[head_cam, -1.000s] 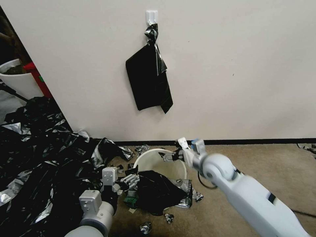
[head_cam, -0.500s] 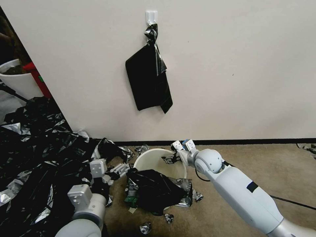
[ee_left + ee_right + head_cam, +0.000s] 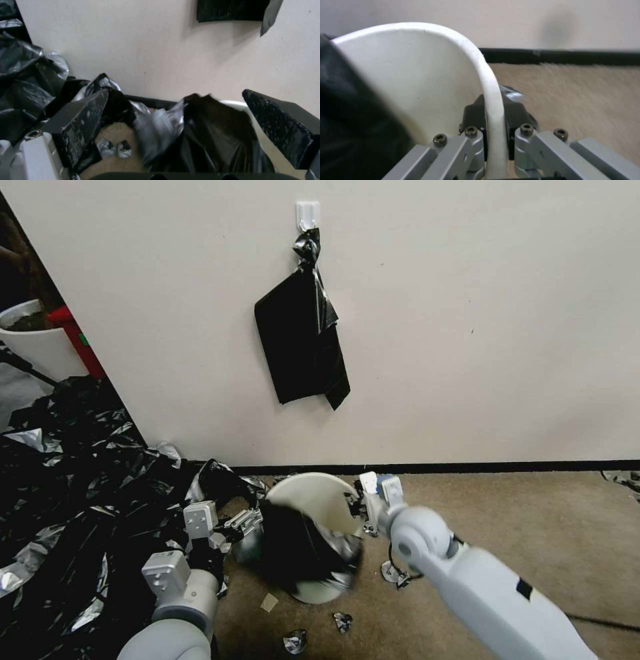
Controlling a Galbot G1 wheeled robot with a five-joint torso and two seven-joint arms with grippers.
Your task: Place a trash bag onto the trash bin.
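The left gripper (image 3: 245,522) hovers just left of the bin (image 3: 313,500), jaws wide apart and empty, beside the heap (image 3: 73,493) of black plastic. The bin is tipped on the carpet (image 3: 533,520) near the wall's foot, the bag (image 3: 303,547) draped over its near side. The right gripper (image 3: 494,117) is clamped on the bin's right rim.

White arms, grey screwed fingers (image 3: 466,150)

Tilted trash bin (image 3: 313,499), trash bag (image 3: 300,550) draped over its side
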